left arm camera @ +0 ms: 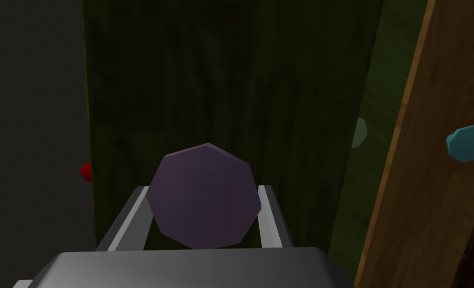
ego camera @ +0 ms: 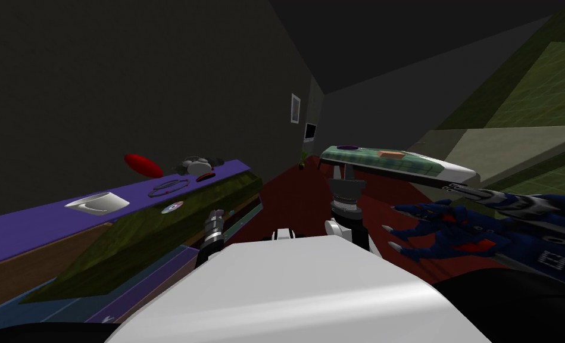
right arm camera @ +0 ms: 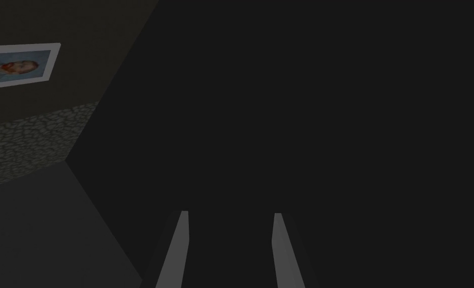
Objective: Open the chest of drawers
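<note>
left gripper [left arm camera: 203,187] clamps a purple faceted knob [left arm camera: 203,200]
knob between the fingers, on a dark green drawer front [left arm camera: 181,75]; right gripper [right arm camera: 230,213] stands parted

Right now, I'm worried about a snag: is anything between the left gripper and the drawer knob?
Nothing visible stands between them. The purple knob sits between the left gripper's fingers, which press its sides, in front of the dark green drawer front.
</note>
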